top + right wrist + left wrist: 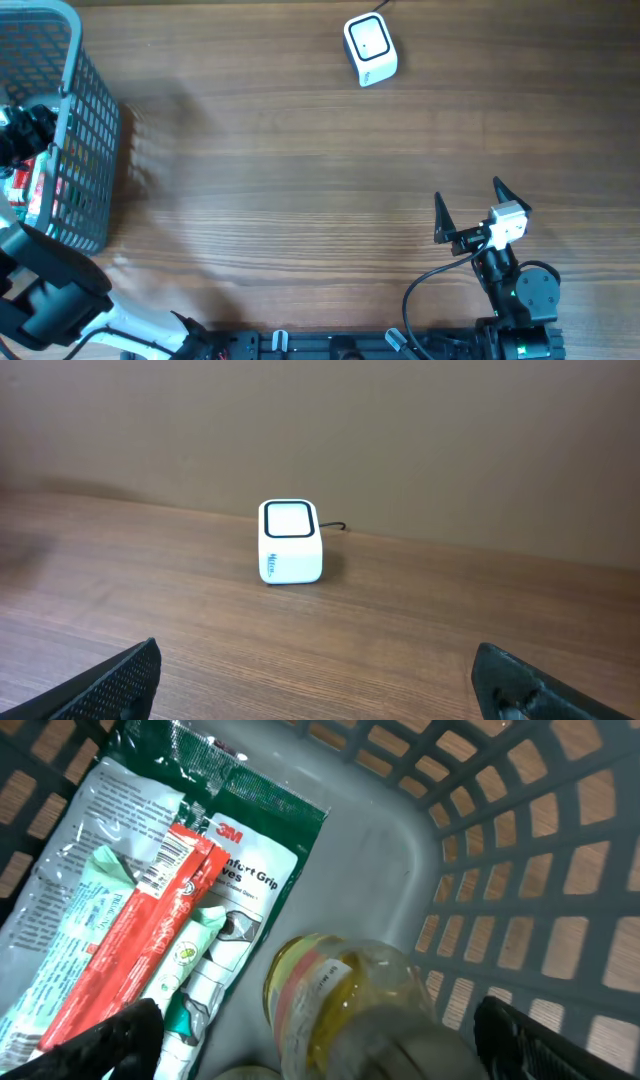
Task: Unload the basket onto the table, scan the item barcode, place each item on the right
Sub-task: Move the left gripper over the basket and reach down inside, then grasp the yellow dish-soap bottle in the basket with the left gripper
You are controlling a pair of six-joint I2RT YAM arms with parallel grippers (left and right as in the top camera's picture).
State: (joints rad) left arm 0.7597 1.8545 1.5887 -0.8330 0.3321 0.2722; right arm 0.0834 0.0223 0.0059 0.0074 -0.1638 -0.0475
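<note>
While the left gripper point(320, 1055) hangs inside the grey mesh basket point(520, 850), its jaws stand spread wide. One dark finger point(110, 1040) shows at each lower corner of the wrist view, and nothing is clamped between them. Directly between the fingers, close under the camera, lies a clear jar point(340, 990) with yellow contents and a yellow-and-pink banded label. A gap shows on either side between it and the fingers, so it is not gripped. Its near end is too blurred to make out.

Ahead of this gripper and to its left, a green-and-white 3M packet point(250, 850) lies flat on the basket floor. Red stick packs point(140, 940) lie across the packet, with pale green sachets point(110, 880) beside them. The jar rests just beside the packet's near edge.

The right gripper point(472, 205) is also open and empty, held over the bare wooden table point(280, 150). A white barcode scanner point(290, 542) stands ahead of it, a little to the left and well apart. The scanner has a dark-rimmed window on its upper face, and a thin cable trails away behind it. From the left gripper in the basket, the scanner sits well apart across the table.
</note>
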